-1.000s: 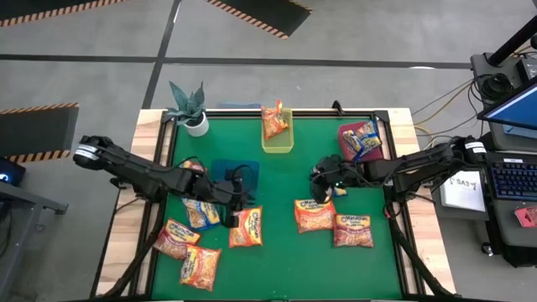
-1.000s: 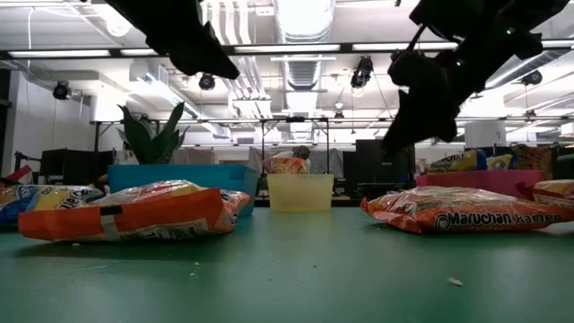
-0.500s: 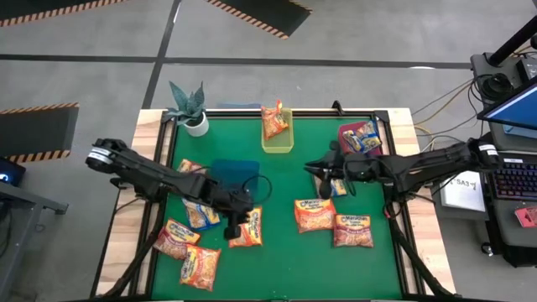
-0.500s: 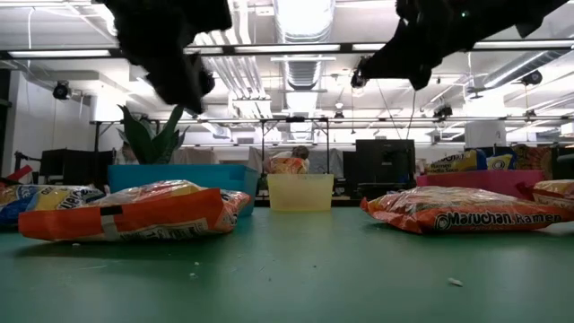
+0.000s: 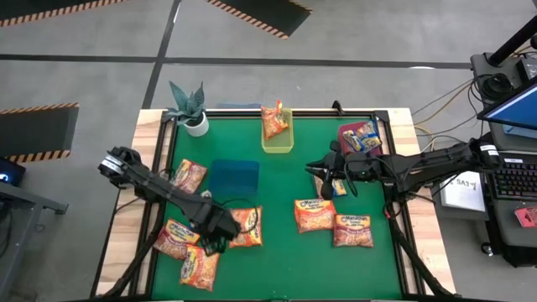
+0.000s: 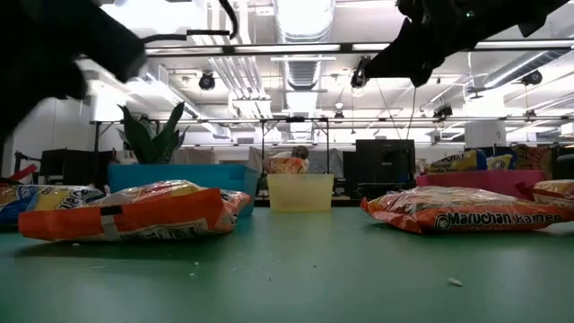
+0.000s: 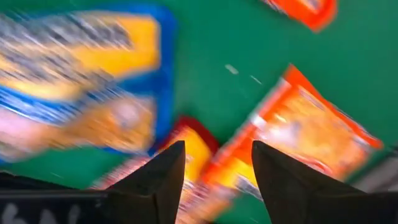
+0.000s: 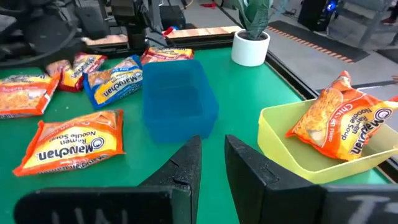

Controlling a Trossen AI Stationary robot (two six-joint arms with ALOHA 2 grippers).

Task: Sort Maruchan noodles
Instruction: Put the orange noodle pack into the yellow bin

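Note:
Maruchan noodle packets lie scattered on the green table [image 5: 277,180]. On the left are a red-pink one [image 5: 189,174], two near the front [image 5: 176,237] [image 5: 199,267] and an orange one [image 5: 245,226]. My left gripper [image 5: 216,231] hovers open over this group, with a blue-edged packet [image 7: 81,81], a red one [image 7: 186,146] and an orange one [image 7: 305,130] below its fingers. My right gripper [image 5: 321,172] hangs raised right of centre, its fingers [image 8: 211,146] nearly together and holding nothing. Two more packets [image 5: 315,216] [image 5: 352,229] lie near it.
A blue bin [image 5: 233,178] stands left of centre. At the far edge a yellow bin [image 5: 278,143] holds an orange packet [image 5: 273,120], and a red bin [image 5: 346,134] holds a blue-edged packet [image 5: 362,141]. A potted plant [image 5: 189,109] stands at the far left corner. A small packet [image 5: 337,187] lies under the right arm.
My left gripper has swung from beside the blue bin toward the table's near edge and then left, over the packets there. My right gripper has risen from just above the table, then held still. No packet has visibly shifted.

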